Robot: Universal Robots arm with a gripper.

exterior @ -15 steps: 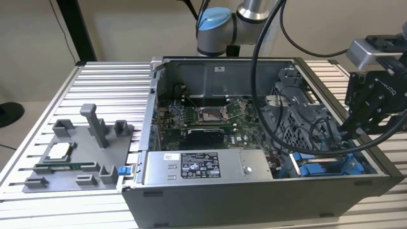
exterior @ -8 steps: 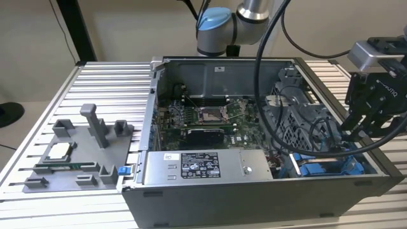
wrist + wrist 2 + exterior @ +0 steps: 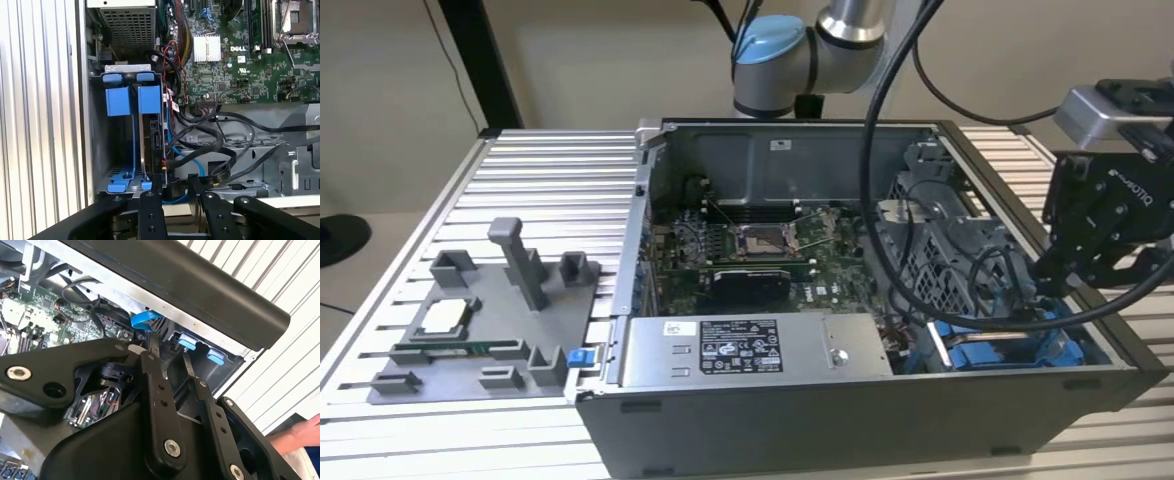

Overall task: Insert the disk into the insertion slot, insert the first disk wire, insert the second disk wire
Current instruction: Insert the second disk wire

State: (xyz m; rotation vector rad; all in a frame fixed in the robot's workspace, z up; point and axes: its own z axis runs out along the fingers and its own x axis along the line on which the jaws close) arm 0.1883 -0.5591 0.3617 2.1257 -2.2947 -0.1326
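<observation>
Disk [image 3: 151, 132] sits edge-on inside the insertion slot [image 3: 119, 102], between its blue rails, in the case [image 3: 854, 420] corner next to the power-supply box [image 3: 720, 352]. Blue cable [image 3: 194, 162] and black cables [image 3: 235, 131] loop just beside the disk's connector edge. Gripper [image 3: 175, 194] hovers right at that edge; it's open. Motherboard [image 3: 240, 65] lies further in.

The insertion slot [image 3: 121, 100] is a grey metal bay with bright blue plastic rails, set in a corner of the computer case. The disk [image 3: 151, 145] stands on edge inside it, showing its dark connector side, with a thin blue wire [image 3: 196, 162] curving just beside it
</observation>
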